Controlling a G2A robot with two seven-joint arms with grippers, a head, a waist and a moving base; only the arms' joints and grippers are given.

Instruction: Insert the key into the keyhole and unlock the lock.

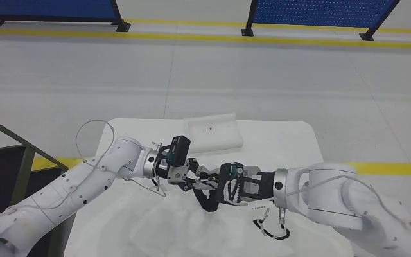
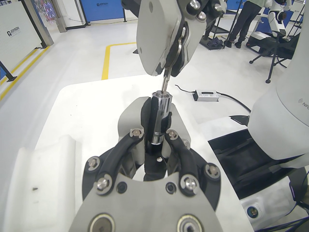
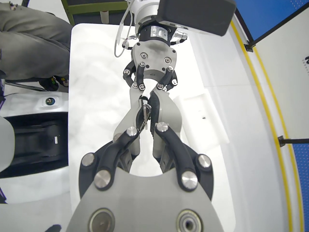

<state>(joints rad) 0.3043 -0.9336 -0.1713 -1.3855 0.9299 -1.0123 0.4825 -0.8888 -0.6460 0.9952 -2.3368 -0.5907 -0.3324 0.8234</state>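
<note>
Right gripper (image 2: 167, 69) pinches the small silver metal key (image 2: 165, 83), tip just inside the shiny silver round lock (image 2: 160, 119) that left gripper (image 2: 155, 108) squeezes. Turning looks not yet done.

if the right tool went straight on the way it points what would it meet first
The lock held in the left tool: the key in the right tool has its tip at the lock's top end. How far in it sits is unclear.
</note>
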